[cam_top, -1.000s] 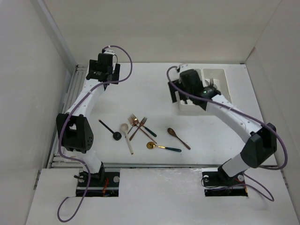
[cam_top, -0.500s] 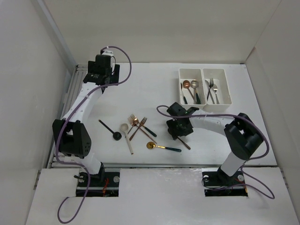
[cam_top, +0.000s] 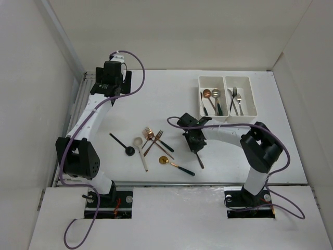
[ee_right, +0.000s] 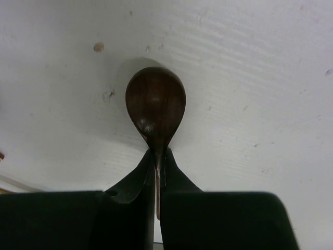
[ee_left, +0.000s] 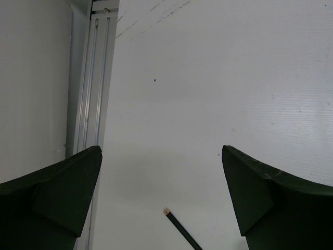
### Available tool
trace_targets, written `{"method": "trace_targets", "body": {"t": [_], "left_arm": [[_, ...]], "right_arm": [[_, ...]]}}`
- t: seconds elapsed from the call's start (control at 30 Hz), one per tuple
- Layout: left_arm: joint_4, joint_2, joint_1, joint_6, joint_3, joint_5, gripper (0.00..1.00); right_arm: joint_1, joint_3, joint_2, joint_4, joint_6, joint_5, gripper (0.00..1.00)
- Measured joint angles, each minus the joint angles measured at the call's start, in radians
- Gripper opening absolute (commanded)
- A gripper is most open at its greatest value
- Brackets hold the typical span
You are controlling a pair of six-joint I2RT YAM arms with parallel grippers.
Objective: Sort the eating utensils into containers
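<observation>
A white surface (cam_top: 156, 99) boxed in by pale walls carries everything. At its far right stand the two joined white containers: the left bin (cam_top: 200, 101) holds copper spoons with dark handles, and the right bin (cam_top: 254, 99) holds silver forks.

The step in hand looks like picking up another spoon. The right gripper (ee_right: 157, 156) is down on the surface near the middle, its jaws clenched on the thin neck of the wooden spoon (ee_right: 155, 104). The dark bowl pokes out ahead of them and seems to lie flat on the surface, not yet lifted. The left gripper (ee_left: 161, 198) hangs over the far left of the surface, jaws spread wide with nothing between them.

Left of the right gripper, more utensils lie loose:
- a black spoon (cam_top: 123, 145)
- a cream spoon (cam_top: 141, 154)
- two copper forks (cam_top: 152, 137)
- a gold spoon (cam_top: 174, 163) with a dark handle

The next move calls for lifting the wooden spoon clear without letting it pivot in such a narrow grip. It then has to be carried far and right. Being a spoon, it probably belongs in the left bin, turned lengthwise so it drops in cleanly.
</observation>
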Motion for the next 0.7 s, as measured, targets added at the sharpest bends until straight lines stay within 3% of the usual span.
{"method": "trace_targets", "body": {"t": [0.2, 0.37, 0.57, 0.7], "left_arm": [[0.003, -0.001, 0.0, 0.0, -0.01, 0.0, 1.0], [0.003, -0.002, 0.0, 0.001, -0.011, -0.001, 1.0], [0.01, -0.003, 0.0, 0.002, -0.023, -0.004, 1.0], [0.011, -0.006, 0.001, 0.006, -0.031, -0.008, 1.0]], "right_arm": [[0.032, 0.151, 0.06, -0.037, -0.068, 0.123, 0.0], [0.021, 0.443, 0.06, -0.04, -0.166, 0.193, 0.0], [-0.2, 0.821, 0.148, 0.019, -0.2, 0.264, 0.0], [-0.368, 0.912, 0.278, 0.023, -0.177, 0.299, 0.0]]}}
